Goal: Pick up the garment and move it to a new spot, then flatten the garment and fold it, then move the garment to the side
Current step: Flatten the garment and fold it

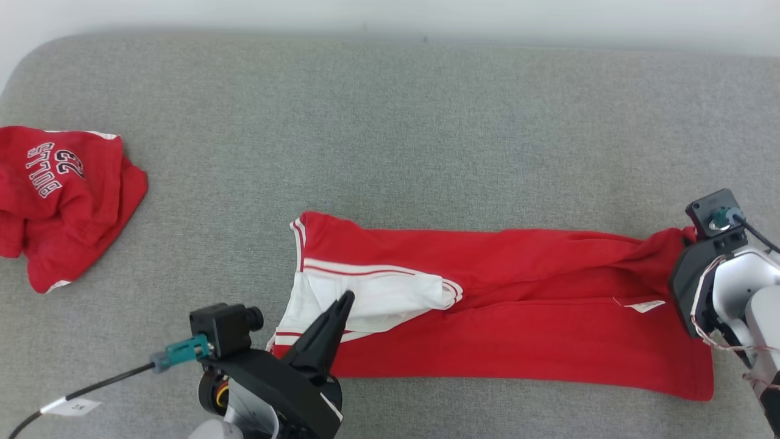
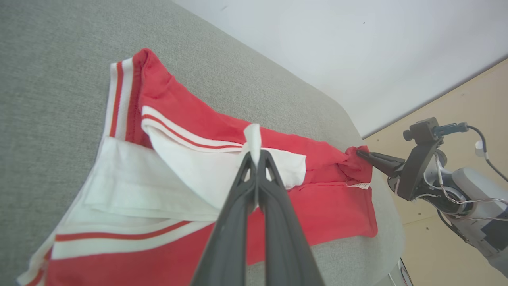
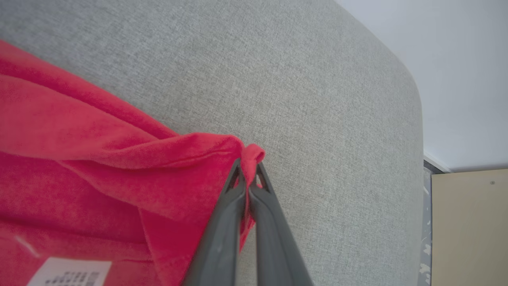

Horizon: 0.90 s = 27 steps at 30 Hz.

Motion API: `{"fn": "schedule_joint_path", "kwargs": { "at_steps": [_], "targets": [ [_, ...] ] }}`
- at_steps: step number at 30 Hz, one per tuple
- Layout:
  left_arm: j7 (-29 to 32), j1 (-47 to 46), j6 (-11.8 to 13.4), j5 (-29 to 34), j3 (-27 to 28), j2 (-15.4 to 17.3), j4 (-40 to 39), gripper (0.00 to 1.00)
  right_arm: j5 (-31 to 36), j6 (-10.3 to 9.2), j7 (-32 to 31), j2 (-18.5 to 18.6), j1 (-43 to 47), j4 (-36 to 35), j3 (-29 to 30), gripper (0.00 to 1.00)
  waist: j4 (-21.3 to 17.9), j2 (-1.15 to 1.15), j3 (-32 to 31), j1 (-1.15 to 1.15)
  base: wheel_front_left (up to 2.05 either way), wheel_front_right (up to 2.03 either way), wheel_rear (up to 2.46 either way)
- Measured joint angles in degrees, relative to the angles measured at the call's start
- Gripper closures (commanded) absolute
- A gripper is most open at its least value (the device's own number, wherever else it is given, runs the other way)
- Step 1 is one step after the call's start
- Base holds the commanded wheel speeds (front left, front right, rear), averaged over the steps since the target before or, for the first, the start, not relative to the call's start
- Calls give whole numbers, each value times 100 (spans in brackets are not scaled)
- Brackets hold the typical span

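A: Where is the soft red knit garment with white striped trim (image 1: 518,305) found?
B: It is laid along the near side of the grey fabric surface (image 1: 426,122). White trim at its left end is pinched by the left gripper (image 2: 256,159), the far right corner by the right gripper (image 3: 249,169).
A: Handling?
B: It is judged light and limp, best taken at corners.

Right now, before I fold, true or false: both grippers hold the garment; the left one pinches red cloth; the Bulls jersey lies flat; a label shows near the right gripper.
1. The left gripper and right gripper are shut on the garment: true.
2. The left gripper pinches red cloth: false, it pinches the white panel.
3. The Bulls jersey lies flat: false, it is crumpled.
4. A label shows near the right gripper: true.
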<state>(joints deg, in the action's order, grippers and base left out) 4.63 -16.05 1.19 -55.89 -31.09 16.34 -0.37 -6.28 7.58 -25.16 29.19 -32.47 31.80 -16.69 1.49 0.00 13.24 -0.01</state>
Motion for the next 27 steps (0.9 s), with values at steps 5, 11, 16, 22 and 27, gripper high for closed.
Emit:
{"fn": "schedule_joint_path", "kwargs": {
  "at_steps": [5, 11, 16, 22, 27],
  "targets": [
    [-29, 79, 47, 36, -53, -23, 230, 58, -67, -1, -9, -85, 95, 91, 49, 0, 21, 0, -71, 0, 0, 0, 0],
    [-346, 171, 211, 316, -33, 8, 692, 0, -224, -1, -104, -358, 427, 21, 461, 0, 6, 0, -201, 1, 0, 0, 0],
    [-962, 462, 287, 456, 111, 16, 913, 0, -422, -1, -62, -676, 984, -450, 1191, 0, -13, 0, -403, 0, 0, 0, 0],
    [-1902, 762, 282, 978, 432, -62, 1065, 0, -544, -1, 256, -1333, 1732, -1383, 2064, 0, -31, 0, -695, 0, 0, 0, 0],
    [-1961, 1070, 109, 1913, 1258, -481, 679, 0, -644, -1, 361, -1896, 2257, -1997, 2670, 0, -21, 0, -938, 0, 0, 0, 0]
  ]
}}
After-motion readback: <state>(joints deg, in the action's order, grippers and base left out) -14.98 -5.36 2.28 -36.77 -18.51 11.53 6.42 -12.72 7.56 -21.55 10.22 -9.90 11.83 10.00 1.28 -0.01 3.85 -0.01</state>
